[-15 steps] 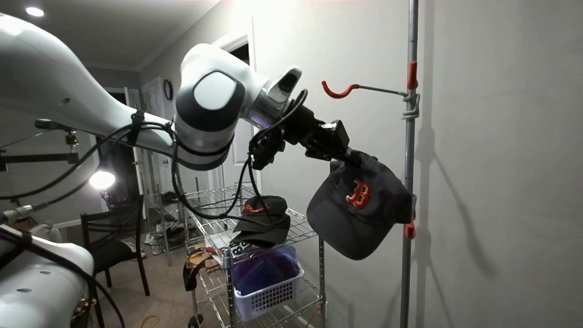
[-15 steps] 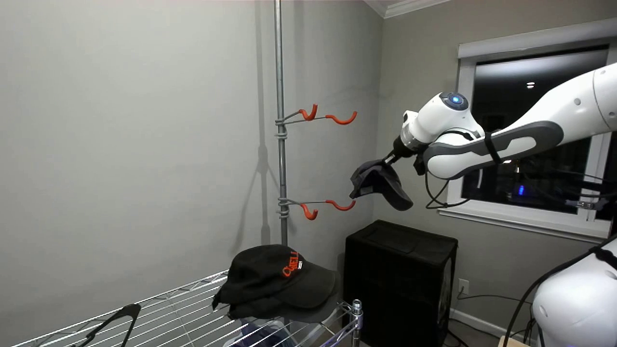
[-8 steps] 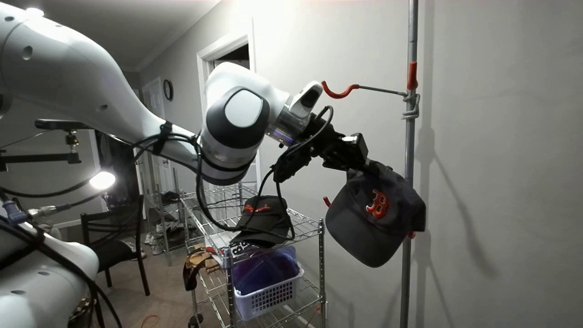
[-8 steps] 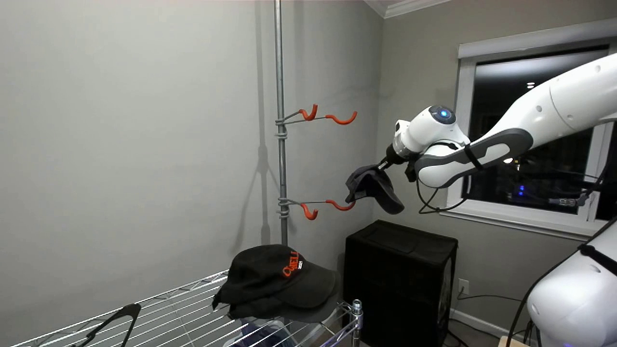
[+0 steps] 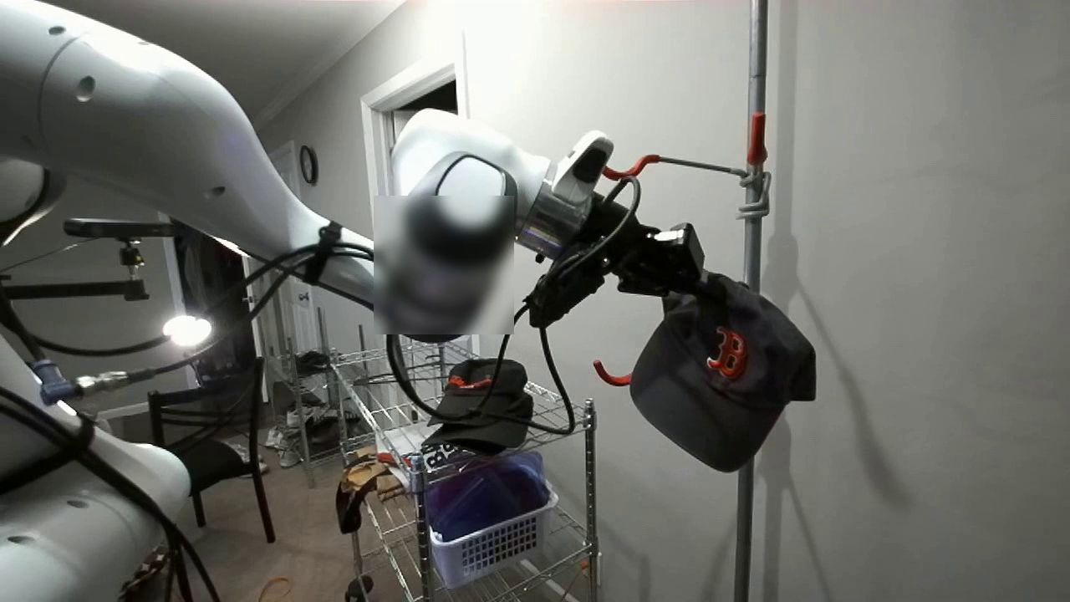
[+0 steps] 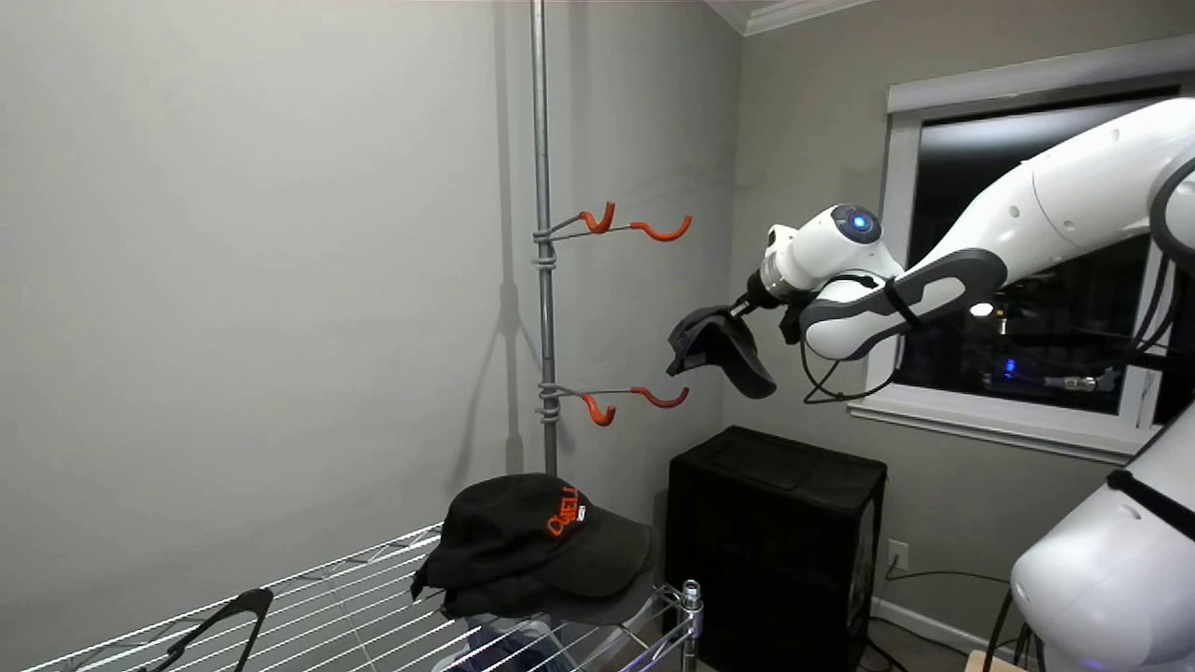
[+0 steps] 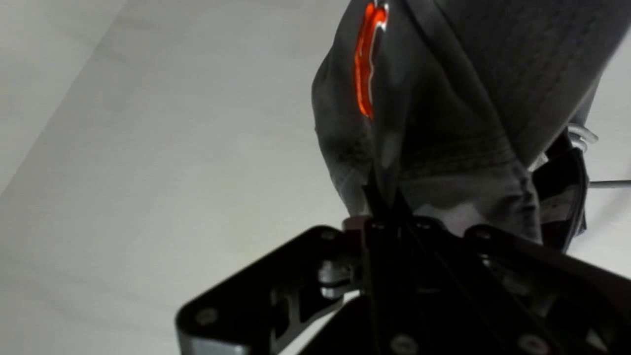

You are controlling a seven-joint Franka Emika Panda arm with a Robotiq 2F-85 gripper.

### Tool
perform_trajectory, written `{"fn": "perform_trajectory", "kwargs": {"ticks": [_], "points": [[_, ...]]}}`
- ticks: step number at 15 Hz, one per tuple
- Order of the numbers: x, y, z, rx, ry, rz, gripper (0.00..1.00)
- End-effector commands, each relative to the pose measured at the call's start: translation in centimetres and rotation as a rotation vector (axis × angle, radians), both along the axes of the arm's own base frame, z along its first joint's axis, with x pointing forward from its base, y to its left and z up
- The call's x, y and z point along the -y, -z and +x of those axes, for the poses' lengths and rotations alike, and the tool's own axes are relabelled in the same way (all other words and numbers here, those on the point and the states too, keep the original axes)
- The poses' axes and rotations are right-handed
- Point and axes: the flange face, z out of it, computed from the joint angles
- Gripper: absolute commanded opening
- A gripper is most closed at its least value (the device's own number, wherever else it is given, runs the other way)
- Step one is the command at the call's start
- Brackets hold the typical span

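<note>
Beside a grey metal pole (image 5: 756,75), the end effector (image 5: 709,288) is clenched on the top of a dark baseball cap (image 5: 744,401), holding it up in the air. The cap hangs tilted, its bill (image 5: 694,422) pointing downward, with a red letter B (image 5: 729,353) on its front. In the wrist view the letter appears nearly edge-on just ahead of the end effector, where the cap is gathered into a crease. In an exterior view the cap covers a stretch of the pole, and a red hook end (image 5: 613,378) curves out just beside the bill; in an exterior view a narrow strip of wall (image 6: 373,233) shows between the cap and a lower red-tipped hook (image 6: 661,399). Two upper hooks (image 6: 661,233) reach out from the pole, higher than the cap. Near the pole stands a wire shelf (image 6: 692,616), where a black cap with orange lettering (image 6: 523,532) rests over at least one more cap (image 6: 597,611). A black hanger (image 6: 247,600) lies on the same wires. A white basket (image 5: 476,562) sits on a lower level with something blue-purple (image 5: 493,493) inside. Close to the window (image 6: 952,177) stands a large black box-like object (image 6: 775,551)
</note>
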Motion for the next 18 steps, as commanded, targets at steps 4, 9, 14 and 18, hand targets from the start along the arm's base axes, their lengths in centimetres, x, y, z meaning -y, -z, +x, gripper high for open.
{"fn": "perform_trajectory", "kwargs": {"ticks": [4, 9, 14, 18], "points": [[0.3, 3.1, 4.4, -0.002, -0.008, 0.024, 0.03], [-1.9, 7.0, 6.5, -0.093, -0.053, 0.015, 0.03], [-2.2, 7.0, 5.8, -0.119, -0.064, -0.032, 0.03], [-2.1, 7.3, 5.0, -0.141, -0.062, -0.045, 0.29]]}}
